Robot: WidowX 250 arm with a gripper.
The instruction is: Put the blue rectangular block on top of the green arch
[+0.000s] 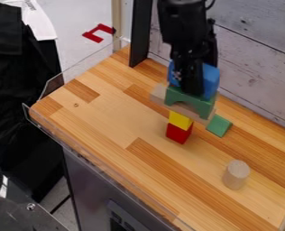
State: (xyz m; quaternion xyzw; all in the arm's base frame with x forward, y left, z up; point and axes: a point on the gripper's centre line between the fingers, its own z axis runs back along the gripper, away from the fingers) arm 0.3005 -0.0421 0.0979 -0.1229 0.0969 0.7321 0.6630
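The gripper [192,83] hangs over the stack at the upper middle, shut on the blue rectangular block [211,80], whose middle it covers. Blue shows on both sides of the black fingers. Directly beneath is the green arch [196,103], lying across a light wooden plank [159,93]. I cannot tell whether the block touches the arch, since the fingers hide part of the join. Under the plank a yellow block [180,120] rests on a red block [179,133].
A green wedge [219,126] lies just right of the stack. A wooden cylinder [236,174] stands toward the lower right of the wooden table [108,122]. A clear barrier edges the left side, and a plank wall [253,58] rises behind.
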